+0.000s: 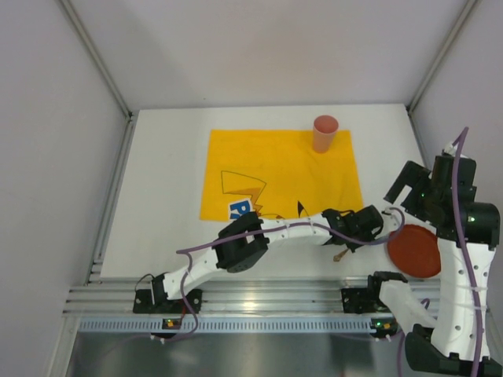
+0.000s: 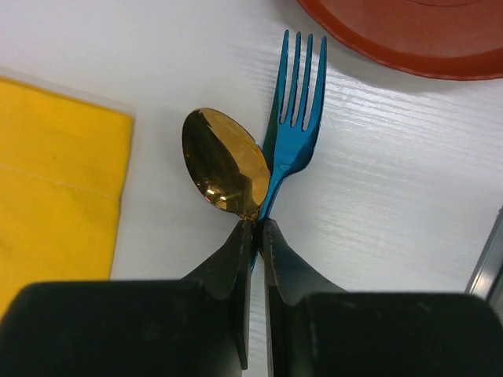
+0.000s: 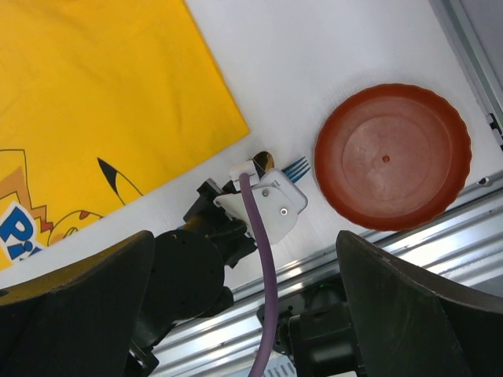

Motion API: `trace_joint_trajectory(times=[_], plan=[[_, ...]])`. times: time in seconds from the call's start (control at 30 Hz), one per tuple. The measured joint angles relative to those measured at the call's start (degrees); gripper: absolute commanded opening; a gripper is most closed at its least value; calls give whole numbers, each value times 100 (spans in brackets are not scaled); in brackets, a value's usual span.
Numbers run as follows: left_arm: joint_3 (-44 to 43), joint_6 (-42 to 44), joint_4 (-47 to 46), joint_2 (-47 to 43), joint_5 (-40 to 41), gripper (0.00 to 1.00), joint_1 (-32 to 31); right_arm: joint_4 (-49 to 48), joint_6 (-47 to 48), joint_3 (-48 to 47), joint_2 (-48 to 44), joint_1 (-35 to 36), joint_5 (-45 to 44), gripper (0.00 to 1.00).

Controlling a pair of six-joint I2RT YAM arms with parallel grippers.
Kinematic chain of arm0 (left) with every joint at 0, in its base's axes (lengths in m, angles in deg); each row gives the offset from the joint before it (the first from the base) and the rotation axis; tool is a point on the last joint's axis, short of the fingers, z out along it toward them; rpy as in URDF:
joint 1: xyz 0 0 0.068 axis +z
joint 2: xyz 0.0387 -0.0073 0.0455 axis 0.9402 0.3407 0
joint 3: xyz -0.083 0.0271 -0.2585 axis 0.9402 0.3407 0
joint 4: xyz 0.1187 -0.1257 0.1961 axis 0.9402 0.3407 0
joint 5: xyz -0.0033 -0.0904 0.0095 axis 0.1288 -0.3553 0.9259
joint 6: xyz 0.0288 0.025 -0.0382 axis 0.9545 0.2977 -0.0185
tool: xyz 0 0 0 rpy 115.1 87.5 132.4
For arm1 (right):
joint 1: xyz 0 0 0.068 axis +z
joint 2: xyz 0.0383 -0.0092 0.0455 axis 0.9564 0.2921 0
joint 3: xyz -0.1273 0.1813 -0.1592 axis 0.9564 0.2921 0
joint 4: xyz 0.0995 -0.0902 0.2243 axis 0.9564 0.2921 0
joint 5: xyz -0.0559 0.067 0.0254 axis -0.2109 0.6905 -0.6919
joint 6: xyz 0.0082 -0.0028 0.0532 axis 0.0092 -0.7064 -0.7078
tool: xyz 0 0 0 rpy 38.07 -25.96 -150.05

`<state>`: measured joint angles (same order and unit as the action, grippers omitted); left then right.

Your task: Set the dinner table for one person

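Left gripper (image 2: 255, 224) pinched shut on one blue fork (image 2: 297, 118) and one gold spoon (image 2: 224, 161), right gripper (image 3: 244, 239) wide open, holding nothing. White dinner table (image 1: 165, 196) lies under everything: one red plate (image 1: 414, 250), one cup (image 1: 324, 133), one yellow mat (image 1: 275, 169).

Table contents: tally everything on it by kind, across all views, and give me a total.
plate: 1
cup: 1
fork: 1
spoon: 1
yellow mat: 1
Total: 5
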<state>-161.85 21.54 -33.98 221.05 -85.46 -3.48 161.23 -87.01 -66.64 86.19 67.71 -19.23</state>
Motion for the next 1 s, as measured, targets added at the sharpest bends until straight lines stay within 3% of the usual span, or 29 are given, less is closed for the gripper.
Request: trace_joint_trajectory(times=[0.1,0.33,0.53,0.7,0.93,1.0], plan=[[-11,-26,15,0,186,0,2,24,9,66,-37,37,-2,100],[79,-284,278,-166,459,0,33,68,9,109,-61,83,-2,100],[673,-675,719,-979,407,0,197,59,-20,92,11,105,35,99],[1255,-835,1010,-1755,330,0,485,-275,-210,96,55,203,597,100],[2074,-531,966,-2577,155,0,1438,-1281,-660,323,382,361,1685,100],[2181,-962,1021,-2688,262,0,2070,-1300,-584,457,468,306,1377,100]])
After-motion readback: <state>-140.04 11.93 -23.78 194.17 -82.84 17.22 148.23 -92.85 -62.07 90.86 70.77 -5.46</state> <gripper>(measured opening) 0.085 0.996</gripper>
